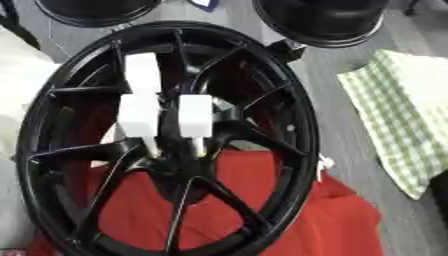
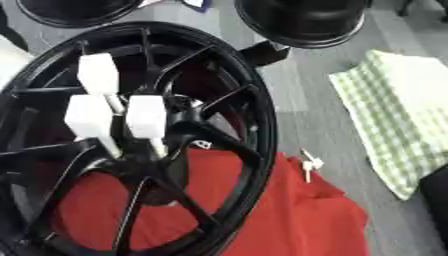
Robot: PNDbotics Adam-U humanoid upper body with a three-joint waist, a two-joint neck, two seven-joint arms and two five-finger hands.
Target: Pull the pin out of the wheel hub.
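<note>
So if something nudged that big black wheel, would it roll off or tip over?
Probably neither. The wheel seems to lie tilted on the red cloth, which likely grips it. Its thick spokes look rigid, and it is probably heavy. Pushed upright, its round rim could roll.

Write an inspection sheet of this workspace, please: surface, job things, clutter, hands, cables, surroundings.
Surface: grey floor, partly under a red cloth.
Job's things: black spoked wheel on the red cloth; three white blocks with thin stems stand at its hub.
Clutter: small white piece on the red cloth, beside the rim; green checked cloth at right.
Hands: nothing seen.
Cables: nothing seen.
Surroundings: two more black wheels at the far edge.
</note>
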